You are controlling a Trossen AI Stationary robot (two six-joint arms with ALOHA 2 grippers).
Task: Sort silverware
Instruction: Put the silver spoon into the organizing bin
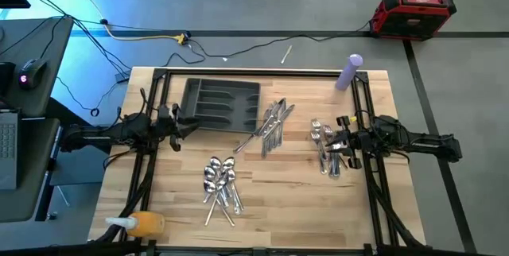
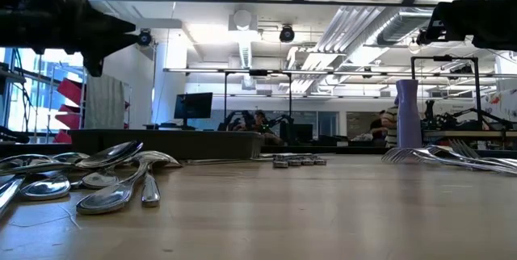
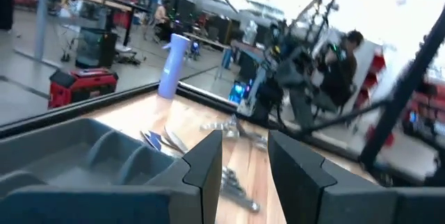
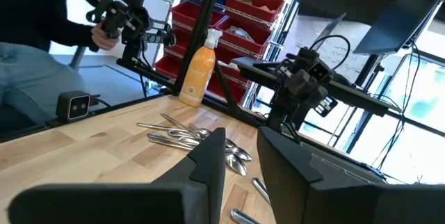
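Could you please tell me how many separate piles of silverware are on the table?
3: spoons near the front middle, knives beside the tray, forks under the right gripper.

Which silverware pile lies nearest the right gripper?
The forks pile, directly beside the right gripper; the knives and spoons lie farther toward the table's middle.

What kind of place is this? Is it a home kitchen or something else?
Probably a robotics lab or workshop, not a kitchen. The low view shows an open ceiling with exposed ducts and desks with monitors. Cables lie on the grey floor by a red equipment case, and red storage bins stand behind the wooden table.
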